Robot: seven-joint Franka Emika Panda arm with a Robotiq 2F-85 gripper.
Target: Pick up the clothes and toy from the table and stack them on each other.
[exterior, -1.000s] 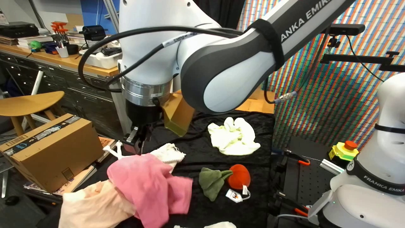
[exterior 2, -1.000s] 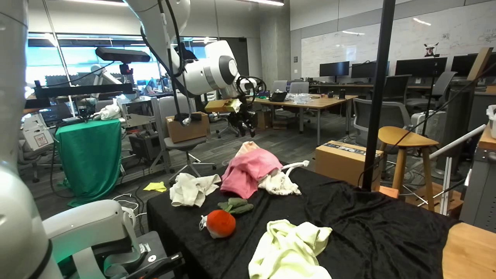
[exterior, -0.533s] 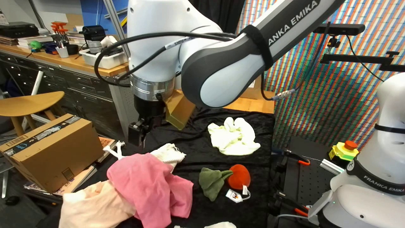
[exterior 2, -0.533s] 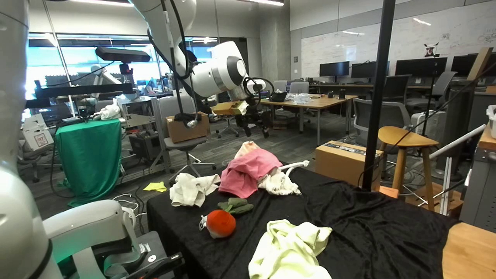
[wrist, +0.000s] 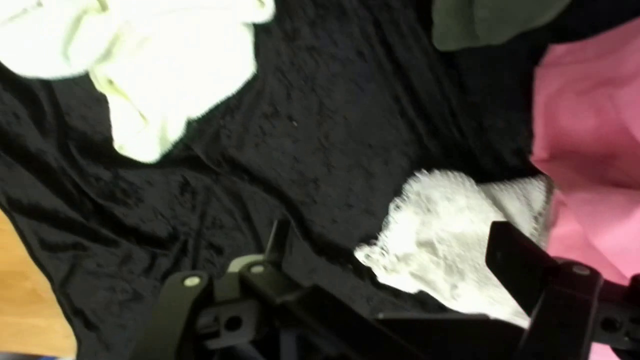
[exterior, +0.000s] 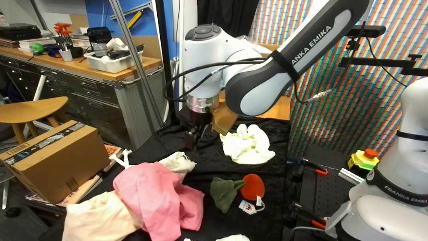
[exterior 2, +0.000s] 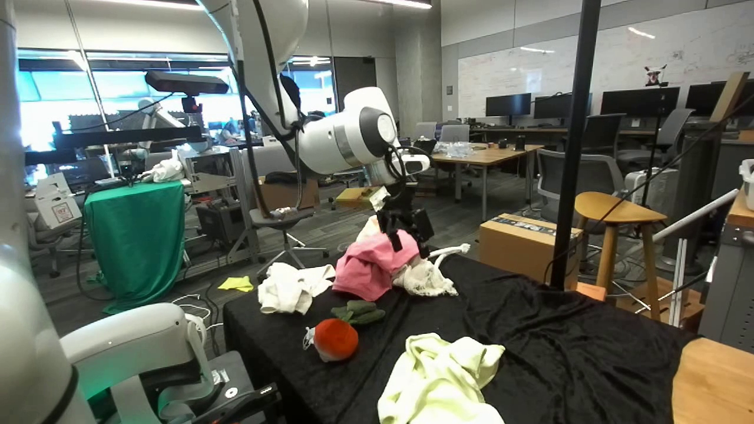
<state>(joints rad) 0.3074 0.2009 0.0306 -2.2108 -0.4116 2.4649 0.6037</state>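
"What's the black table [exterior 2: 559, 353] carrying?"
"Red toy [exterior 2: 336, 340], olive fabric [exterior: 222, 194], yellow-green cloth [exterior: 246, 148], cream cloth [exterior 2: 291, 288], white cloth [exterior 2: 424, 278] and pink cloth [exterior: 155, 197] are lying there."
"And peach cloth [exterior: 100, 217]?"
"Seemingly resting there too."

Pink garment [exterior: 158, 197], red toy [exterior: 253, 187]

in an exterior view: from above, down over the surface [exterior: 207, 167] toward drawer cabinets [exterior: 83, 93] | in an exterior view: at a shallow slant, toward a whiteboard [exterior 2: 612, 65] | wrist view: nearest, steeply down past the end effector [wrist: 390, 237] | all three share: pink garment [wrist: 595, 130], yellow-green garment [wrist: 170, 60]
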